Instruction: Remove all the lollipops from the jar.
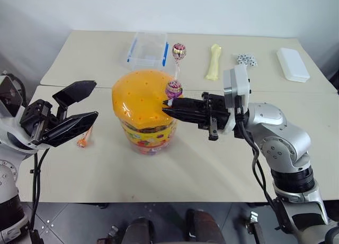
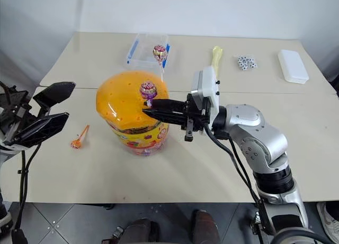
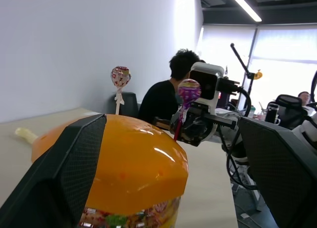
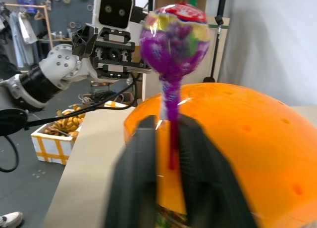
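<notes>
Tables (image 1: 159, 170) of pale beige stand pushed together, a seam running between the near one and the far one, with a white wall behind and grey floor tiles below the near edge. The jar (image 1: 144, 109) sits on the near table, its orange lid (image 2: 127, 104) dotted with holes. Over that lid the right gripper (image 1: 168, 107) is closing on the stick of a purple lollipop (image 1: 174, 89), whose head stands upright above the fingertips. Behind the jar a second, pink lollipop (image 1: 179, 51) stands upright; what carries it I cannot tell. An orange lollipop (image 2: 77, 141) lies flat on the near table left of the jar. The left gripper (image 1: 79, 106) hangs left of the jar, fingers spread wide and empty.

On the far table lie a clear box (image 1: 148, 49) with blue clips, a yellow bone (image 1: 213, 62), dice (image 1: 246, 59) and a white block (image 1: 292, 64). The left wrist view shows a seated person (image 3: 163, 97) in black beyond the table, bright windows and a ceiling strip light.
</notes>
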